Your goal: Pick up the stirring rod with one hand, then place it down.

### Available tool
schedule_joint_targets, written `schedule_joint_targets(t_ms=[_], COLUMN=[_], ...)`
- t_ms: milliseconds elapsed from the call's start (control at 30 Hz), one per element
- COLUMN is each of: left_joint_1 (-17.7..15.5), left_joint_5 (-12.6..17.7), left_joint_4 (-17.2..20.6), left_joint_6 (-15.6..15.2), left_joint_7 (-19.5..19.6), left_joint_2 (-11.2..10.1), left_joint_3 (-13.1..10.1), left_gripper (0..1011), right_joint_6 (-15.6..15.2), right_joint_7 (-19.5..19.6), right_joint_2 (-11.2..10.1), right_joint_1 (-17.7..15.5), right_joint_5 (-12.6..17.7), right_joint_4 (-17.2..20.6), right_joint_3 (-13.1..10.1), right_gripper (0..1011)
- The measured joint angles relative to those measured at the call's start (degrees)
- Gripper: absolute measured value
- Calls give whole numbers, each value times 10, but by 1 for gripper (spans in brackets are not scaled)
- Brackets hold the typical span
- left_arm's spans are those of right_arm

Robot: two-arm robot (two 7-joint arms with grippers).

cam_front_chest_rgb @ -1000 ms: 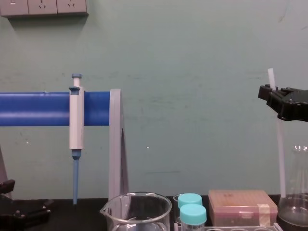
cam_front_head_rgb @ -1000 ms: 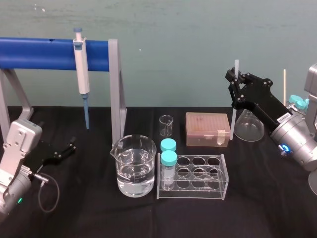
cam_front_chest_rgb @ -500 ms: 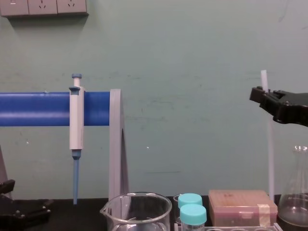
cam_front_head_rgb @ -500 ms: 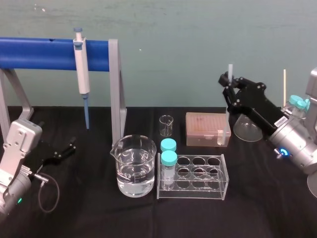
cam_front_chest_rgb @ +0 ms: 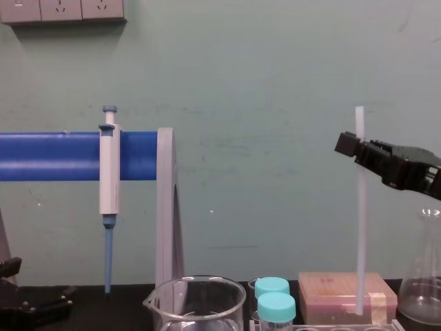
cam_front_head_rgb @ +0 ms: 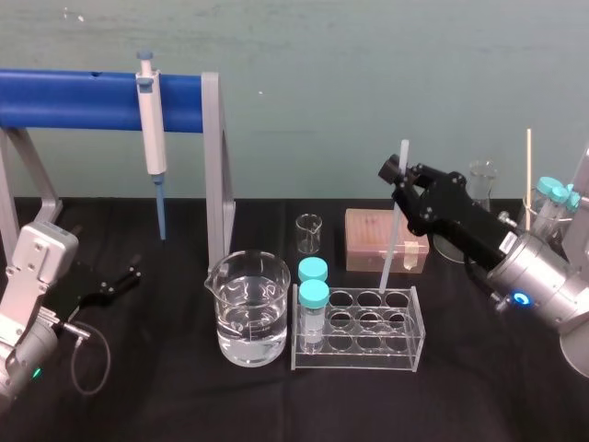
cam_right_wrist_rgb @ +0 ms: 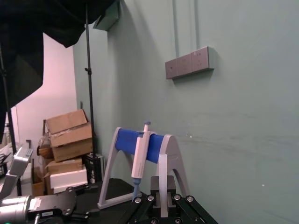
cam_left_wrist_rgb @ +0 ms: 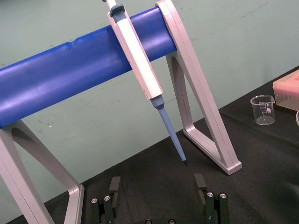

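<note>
Right pincer [cam_front_head_rgb: 398,175] clenched on thin translucent-white stirring rod [cam_front_head_rgb: 390,235], held upright. It has shifted left, away from the glass flask [cam_front_chest_rgb: 422,296]; rod's lower end now hangs by clear plastic tube rack [cam_front_head_rgb: 357,343]. Set-down pending. Left pincer [cam_left_wrist_rgb: 157,182] parked on table [cam_front_head_rgb: 488,387], released

chest | beaker [cam_front_chest_rgb: 196,305] btm cut off; flask [cam_front_chest_rgb: 419,303] R side cut off
</note>
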State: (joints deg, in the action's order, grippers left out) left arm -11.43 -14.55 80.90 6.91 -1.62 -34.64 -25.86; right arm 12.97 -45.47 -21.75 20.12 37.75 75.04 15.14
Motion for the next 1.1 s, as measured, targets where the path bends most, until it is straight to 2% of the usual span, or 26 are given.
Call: schedule_joint_targets(t_ms=[200,600,1100], left_joint_1=[0,0,0], left_joint_5=[0,0,0], left_joint_4=[0,0,0], left_joint_6=[0,0,0], left_joint_7=[0,0,0], left_joint_2=[0,0,0], left_joint_3=[0,0,0], left_gripper=[1000,1000,1000], right_joint_6=[11,44,42], right_joint_7=[-7,6,15], right_joint_2=[0,4,16], right_joint_1=[6,27,34], right_joint_5=[2,-19,-15], right_joint_4=[-16,-57,-90], right_joint_3=[16,43,57], right_gripper=[70,71,71])
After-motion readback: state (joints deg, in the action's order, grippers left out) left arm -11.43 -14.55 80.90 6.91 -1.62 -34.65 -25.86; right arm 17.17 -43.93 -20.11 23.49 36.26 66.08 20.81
